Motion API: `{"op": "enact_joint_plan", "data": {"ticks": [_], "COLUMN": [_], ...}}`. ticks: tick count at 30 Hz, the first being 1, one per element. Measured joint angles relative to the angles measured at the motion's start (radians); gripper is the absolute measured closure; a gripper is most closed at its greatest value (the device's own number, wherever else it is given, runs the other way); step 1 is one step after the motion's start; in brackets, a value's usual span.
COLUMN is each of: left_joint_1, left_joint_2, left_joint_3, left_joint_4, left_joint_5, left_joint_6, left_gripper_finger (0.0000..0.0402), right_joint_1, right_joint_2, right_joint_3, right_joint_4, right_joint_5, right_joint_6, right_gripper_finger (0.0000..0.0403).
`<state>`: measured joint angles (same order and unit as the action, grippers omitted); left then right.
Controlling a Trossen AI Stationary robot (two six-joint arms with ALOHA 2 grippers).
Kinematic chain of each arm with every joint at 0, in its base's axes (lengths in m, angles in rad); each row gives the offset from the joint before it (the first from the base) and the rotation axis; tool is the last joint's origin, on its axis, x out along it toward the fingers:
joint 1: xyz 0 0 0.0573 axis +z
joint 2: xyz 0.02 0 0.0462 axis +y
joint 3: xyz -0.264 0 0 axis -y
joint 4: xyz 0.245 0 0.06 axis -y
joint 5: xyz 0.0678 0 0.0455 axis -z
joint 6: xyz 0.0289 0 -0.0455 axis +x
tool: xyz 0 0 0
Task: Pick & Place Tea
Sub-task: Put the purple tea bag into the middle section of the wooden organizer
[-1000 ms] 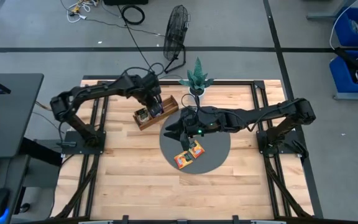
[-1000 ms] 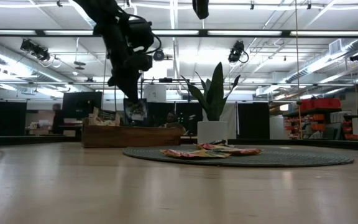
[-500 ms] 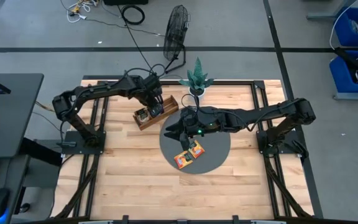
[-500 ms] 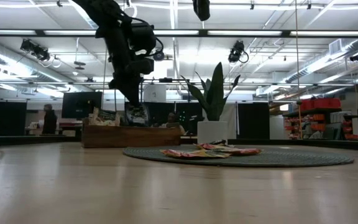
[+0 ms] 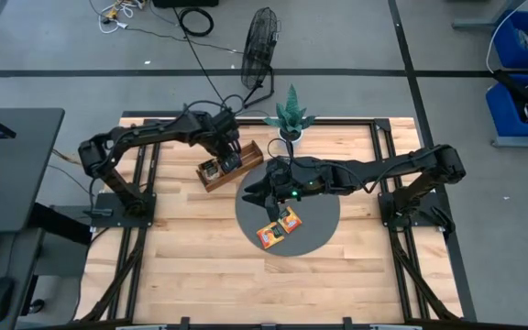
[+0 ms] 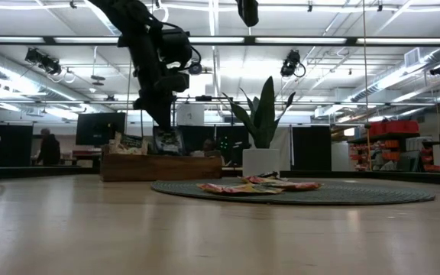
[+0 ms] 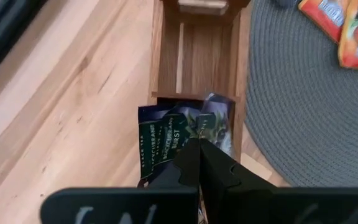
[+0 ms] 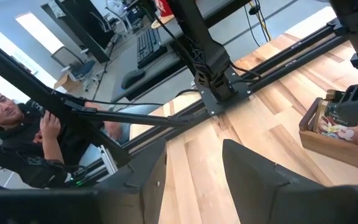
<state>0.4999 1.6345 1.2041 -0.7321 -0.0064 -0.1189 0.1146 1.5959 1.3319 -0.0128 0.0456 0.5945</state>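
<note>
My left gripper [image 5: 228, 161] is over the middle of the brown wooden divided tray [image 5: 246, 152], shut on a dark blue-black tea sachet [image 6: 166, 140]. That middle compartment holds several more dark sachets [image 7: 157, 143], standing on edge. A few orange-yellow-red sachets [image 5: 278, 228] lie flat on the round grey mat [image 5: 314, 234]; the low view shows these orange sachets [image 6: 258, 186] too. My right gripper [image 5: 260, 192] hangs open above the mat's far-left part, touching nothing. My left gripper pinches the dark sachet by its top edge [image 7: 194, 132] between the two fingers, which come from above and point down. The sachet hangs upright below the fingers [image 6: 161, 114]. Its lower end reaches the tray's middle compartment, among the other dark sachets.
A potted plant [image 5: 291, 115] stands at the mat's far edge, close to the tray's far end. A fan [image 5: 260, 46] stands on the floor beyond the table. The tray's near end compartment holds other sachets; the far one is bare. A person [image 8: 23, 137] sits near the table's left side.
My left gripper has come down a little toward the tray, still shut, and is still moving down. The dark sachet hanging from it has sunk lower, down to the tray's rim. My right arm has kept still.
</note>
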Motion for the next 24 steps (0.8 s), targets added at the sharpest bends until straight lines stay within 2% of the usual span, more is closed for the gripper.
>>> {"op": "enact_joint_plan", "data": {"ticks": [6,14,24], "left_joint_1": [-0.005,-0.021,-0.045], "left_joint_2": [0.037,0.049,0.046], "left_joint_3": [0.000,-0.001,-0.001], "left_joint_4": [-0.004,-0.014,-0.025], "left_joint_5": [0.023,-0.046,-0.038], "left_joint_6": [0.001,0.009,0.033], "left_gripper_finger": [0.0400,0.0400,0.0400], "right_joint_1": [0.000,0.000,0.000], "right_joint_2": [0.000,0.000,0.000], "right_joint_3": [0.000,-0.001,-0.001], "right_joint_4": [-0.005,-0.006,-0.008], "right_joint_5": [0.004,0.018,0.018], "right_joint_6": [0.000,0.000,-0.005], "right_gripper_finger": [0.0238,0.0238,0.0238]}}
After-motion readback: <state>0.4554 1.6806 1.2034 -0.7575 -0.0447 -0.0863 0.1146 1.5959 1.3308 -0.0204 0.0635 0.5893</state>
